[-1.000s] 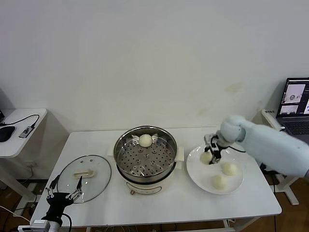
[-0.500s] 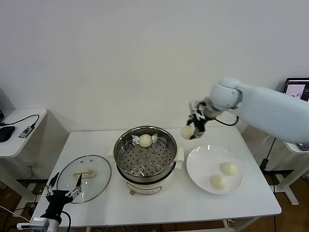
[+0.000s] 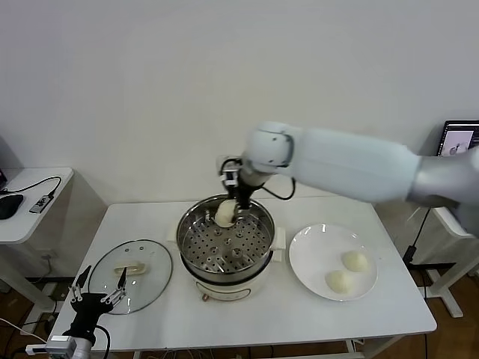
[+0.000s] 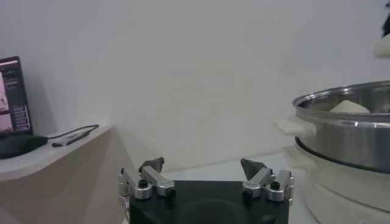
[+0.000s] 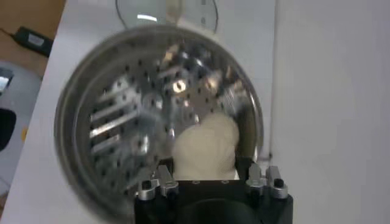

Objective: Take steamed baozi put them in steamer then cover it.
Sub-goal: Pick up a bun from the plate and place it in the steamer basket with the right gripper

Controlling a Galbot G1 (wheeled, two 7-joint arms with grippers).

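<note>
While closed on one cream-white steamed baozi, the right gripper hangs over the far rim of the round shiny stainless-steel steamer. Two buns sit on the flat white plate. Left gripper, jaws wide apart, empty, beside the clear glass cover.

The right end effector grips a cream-white baozi above the steamer, over the perforated tray near its rim. Beyond, the glass cover lies on the white counter.
</note>
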